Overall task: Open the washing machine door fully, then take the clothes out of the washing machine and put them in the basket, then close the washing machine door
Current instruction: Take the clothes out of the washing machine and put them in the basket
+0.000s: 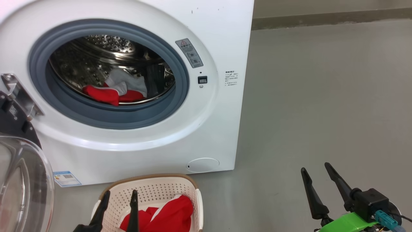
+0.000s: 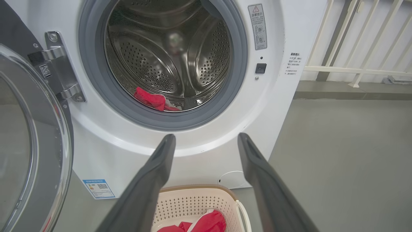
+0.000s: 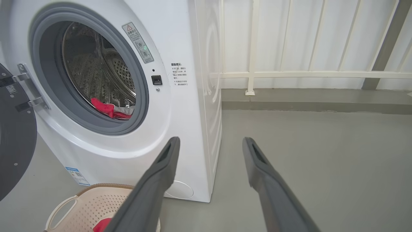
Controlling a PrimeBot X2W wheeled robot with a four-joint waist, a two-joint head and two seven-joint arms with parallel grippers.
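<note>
Over the small cream-white perforated plastic basket point(image 1: 148, 178), at the lower left of the head view, your left gripper point(image 1: 119, 193) hangs with its two long dark fingers spread wide and nothing between them. One bright red soft garment point(image 1: 170, 216) lies in the basket, just right of those fingers.

Up and ahead of this gripper stands the big white boxy washing machine point(image 1: 209, 32), its mouth open. The clothes to fetch point(image 1: 112, 91), a red bundle with a white piece on top, lie low in the perforated steel drum point(image 1: 109, 43), close behind the front lip. The bundle's long axis runs left to right across the drum floor.

Your right gripper point(image 1: 315, 169), likewise spread and empty, sits well apart to the right over the grey floor point(image 1: 322, 96), past the machine's right edge. Judge the left arm the nearer, with the straighter line into the mouth.

Between fingers and bundle rises the thick grey-blue rubber gasket point(image 1: 106, 119), which the reach must clear. To the left, the round glass-bowled washing machine door point(image 1: 25, 187) stands swung open on its steel hinge point(image 1: 19, 93), beside the path rather than across it.
</note>
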